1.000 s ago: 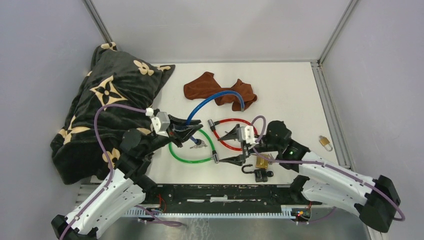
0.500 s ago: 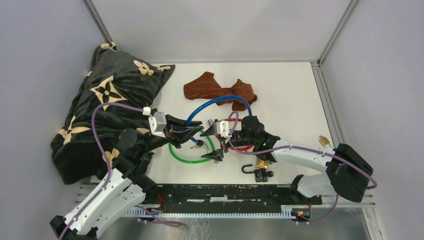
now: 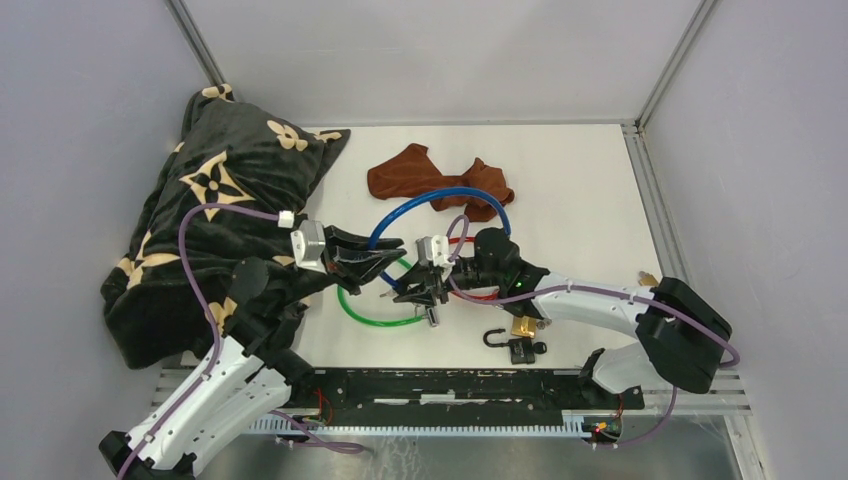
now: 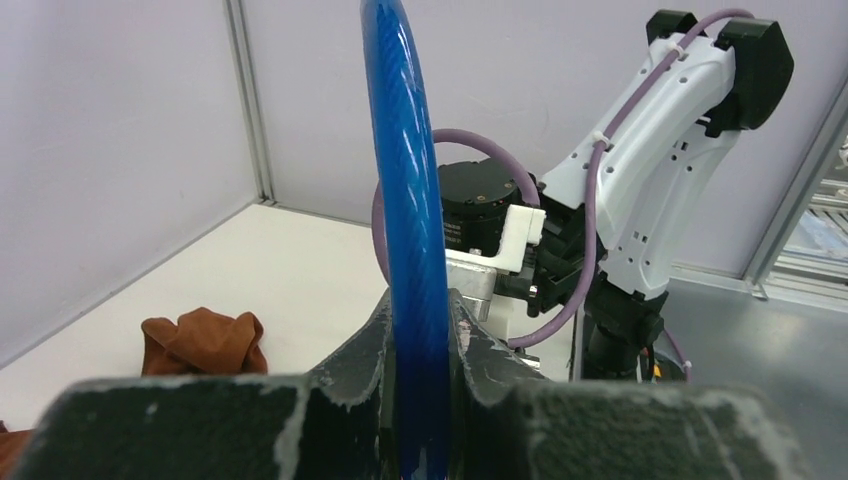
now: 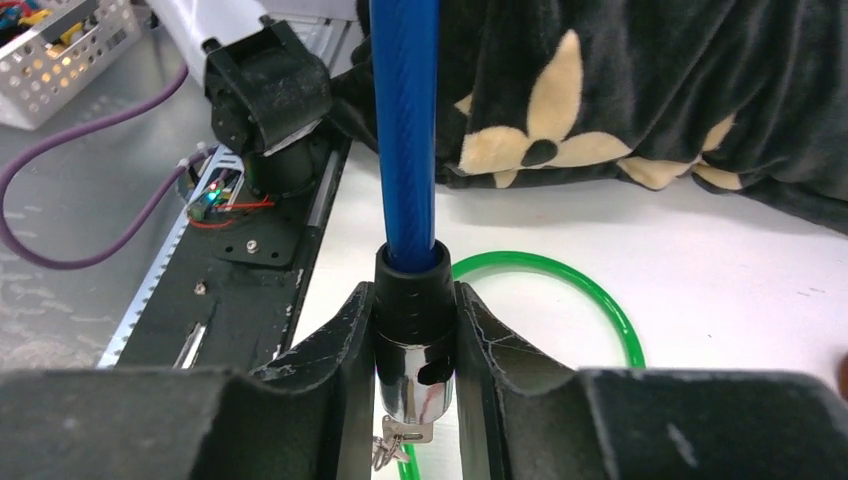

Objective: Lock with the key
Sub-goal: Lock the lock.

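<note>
A blue cable lock point(image 3: 440, 196) arches up off the table. My left gripper point(image 3: 392, 256) is shut on its blue cable point(image 4: 412, 250) close to the lock end. My right gripper point(image 3: 412, 286) is shut on the lock's black and chrome cylinder point(image 5: 412, 335), one finger on each side. The key point(image 5: 404, 432) hangs from the cylinder's lower end, with a small ring and more keys dangling from it. In the left wrist view my left gripper point(image 4: 420, 345) pinches the cable, and the right arm point(image 4: 650, 150) stands just behind.
A green cable lock point(image 3: 384, 316) lies under both grippers, with a red one point(image 3: 474, 294) partly hidden by my right arm. Two padlocks, a brass one point(image 3: 523, 326) and a black one point(image 3: 520, 350), sit near the front edge. A small brass padlock point(image 3: 650, 281) lies at the right, a brown cloth point(image 3: 420, 170) behind, and a black blanket point(image 3: 220, 200) at the left.
My right gripper has swung left from beside the red cable to the blue lock's cylinder and closed on it. My left gripper has kept hold of the blue cable and shifted slightly.
</note>
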You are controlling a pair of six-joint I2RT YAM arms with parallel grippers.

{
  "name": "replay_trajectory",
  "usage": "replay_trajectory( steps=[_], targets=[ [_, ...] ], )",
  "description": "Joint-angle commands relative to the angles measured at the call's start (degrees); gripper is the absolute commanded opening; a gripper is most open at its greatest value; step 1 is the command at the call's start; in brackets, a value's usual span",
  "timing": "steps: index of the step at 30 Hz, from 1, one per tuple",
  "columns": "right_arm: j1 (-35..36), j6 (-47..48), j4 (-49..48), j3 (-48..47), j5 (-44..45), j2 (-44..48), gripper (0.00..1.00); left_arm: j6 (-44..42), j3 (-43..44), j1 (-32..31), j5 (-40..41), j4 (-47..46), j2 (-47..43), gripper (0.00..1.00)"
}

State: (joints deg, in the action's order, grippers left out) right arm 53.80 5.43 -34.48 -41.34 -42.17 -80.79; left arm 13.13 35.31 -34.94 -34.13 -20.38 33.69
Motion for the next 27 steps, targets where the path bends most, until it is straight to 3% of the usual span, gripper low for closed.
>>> replay_trajectory(
  steps=[1,3,5,12,19,23,27],
  targets=[
    [0.28,-3.83,-7.03,0.18,6.86,4.85,0.0,2.91,1.72,0.16,3.66,-4.31,-0.82,0.08],
    [0.61,-4.24,-7.4,0.62,12.08,6.93,0.0,2.98,0.68,0.15,4.92,-3.44,-0.74,0.3],
    [1.38,-3.47,-7.32,1.03,16.62,9.05,0.0,1.6,-0.79,0.19,5.04,-2.38,-0.78,0.38],
    [5.69,1.14,-1.54,-1.6,23.95,11.24,0.0,0.24,-4.08,0.14,4.29,-0.79,-0.55,0.39],
    [7.98,3.72,2.89,-5.15,23.94,9.76,0.0,-0.55,-3.71,-0.45,3.84,-2.37,0.63,0.46],
    [7.99,4.24,4.02,-4.98,23.06,9.32,0.0,-0.38,-2.71,-0.45,4.7,1.76,0.8,0.46],
    [8.02,3.97,4.04,-4.98,23.2,8.7,0.0,-0.63,-2.7,-0.53,0.08,3.96,1.08,0.48]
  ],
)
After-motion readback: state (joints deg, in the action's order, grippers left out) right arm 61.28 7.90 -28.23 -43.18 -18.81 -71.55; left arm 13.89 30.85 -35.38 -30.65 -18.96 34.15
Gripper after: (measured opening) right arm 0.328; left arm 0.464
